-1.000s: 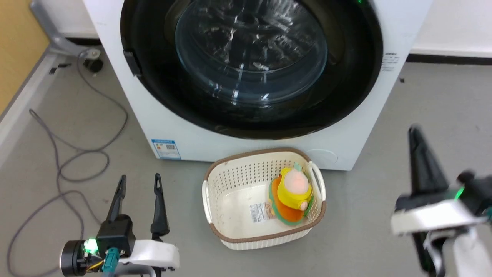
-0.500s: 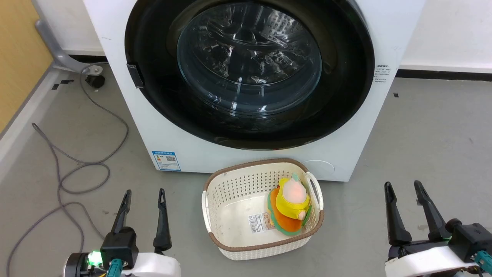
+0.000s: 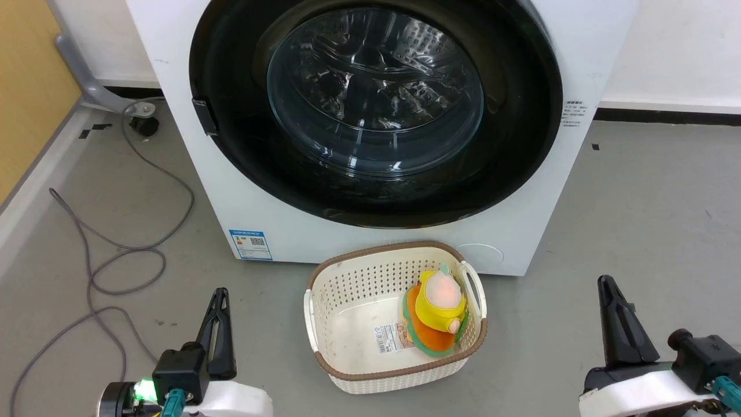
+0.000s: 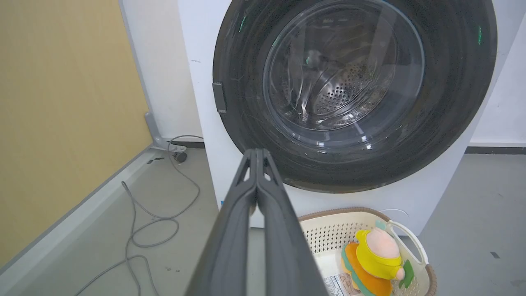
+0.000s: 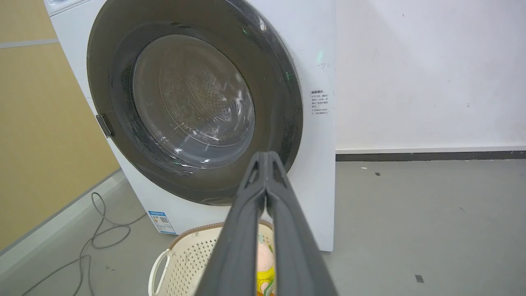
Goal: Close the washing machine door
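The washing machine door (image 3: 375, 98) lies flush against the front of the washing machine (image 3: 278, 226), at 12 o'clock in the head view. The left end effector (image 3: 220, 295), at 7 o'clock, and the right end effector (image 3: 606, 285), at 4 o'clock, each have their fingers pressed together, well apart from the door. A cream basket (image 3: 347, 272) sits at 6 o'clock.

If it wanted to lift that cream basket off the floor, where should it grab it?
Probably the white loop handle at the right end of the basket, from above: it stands off the wall with an open gap, and the basket sits upright, open side up.
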You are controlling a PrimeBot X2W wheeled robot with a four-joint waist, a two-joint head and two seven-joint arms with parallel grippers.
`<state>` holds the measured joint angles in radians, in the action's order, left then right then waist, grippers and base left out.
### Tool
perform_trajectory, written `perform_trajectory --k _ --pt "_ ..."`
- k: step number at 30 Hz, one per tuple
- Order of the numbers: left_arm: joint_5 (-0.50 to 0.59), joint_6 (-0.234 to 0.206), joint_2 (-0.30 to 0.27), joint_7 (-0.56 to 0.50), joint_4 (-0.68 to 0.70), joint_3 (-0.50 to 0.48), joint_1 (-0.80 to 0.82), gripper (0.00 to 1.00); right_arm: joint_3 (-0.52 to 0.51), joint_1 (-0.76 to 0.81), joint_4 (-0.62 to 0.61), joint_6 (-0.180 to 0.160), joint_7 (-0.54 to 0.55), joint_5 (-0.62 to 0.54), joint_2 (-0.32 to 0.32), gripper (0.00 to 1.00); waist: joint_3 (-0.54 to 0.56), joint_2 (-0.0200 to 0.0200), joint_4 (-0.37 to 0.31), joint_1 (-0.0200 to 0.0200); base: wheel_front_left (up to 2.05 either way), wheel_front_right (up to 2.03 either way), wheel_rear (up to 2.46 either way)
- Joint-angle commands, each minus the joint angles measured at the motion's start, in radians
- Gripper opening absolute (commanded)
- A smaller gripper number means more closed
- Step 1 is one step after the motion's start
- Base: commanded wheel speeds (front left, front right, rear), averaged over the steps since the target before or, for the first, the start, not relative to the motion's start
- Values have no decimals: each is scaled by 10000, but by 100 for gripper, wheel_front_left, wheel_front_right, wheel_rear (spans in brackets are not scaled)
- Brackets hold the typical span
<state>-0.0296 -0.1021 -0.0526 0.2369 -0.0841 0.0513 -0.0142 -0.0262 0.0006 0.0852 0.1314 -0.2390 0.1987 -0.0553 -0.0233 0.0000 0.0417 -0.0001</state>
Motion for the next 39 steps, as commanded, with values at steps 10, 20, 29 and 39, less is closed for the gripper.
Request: perform_trajectory --k 10,20,29,39 --pt "50 138 1 -241 118 -69 24 0 31 -1 -139 -1 251 -282 8 0 22 0 -40 1 0 0 0" --pt "71 214 3 -424 180 -107 34 0 51 -1 -200 -2 435 -429 12 0 40 0 -73 1 0 0 0" --pt "92 291 5 -609 243 -146 44 0 71 -2 -262 -2 620 -577 16 0 58 0 -105 1 0 0 0" --pt "116 376 7 -813 312 -188 56 0 93 -2 -330 -3 826 -740 20 0 79 0 -141 1 0 0 0"
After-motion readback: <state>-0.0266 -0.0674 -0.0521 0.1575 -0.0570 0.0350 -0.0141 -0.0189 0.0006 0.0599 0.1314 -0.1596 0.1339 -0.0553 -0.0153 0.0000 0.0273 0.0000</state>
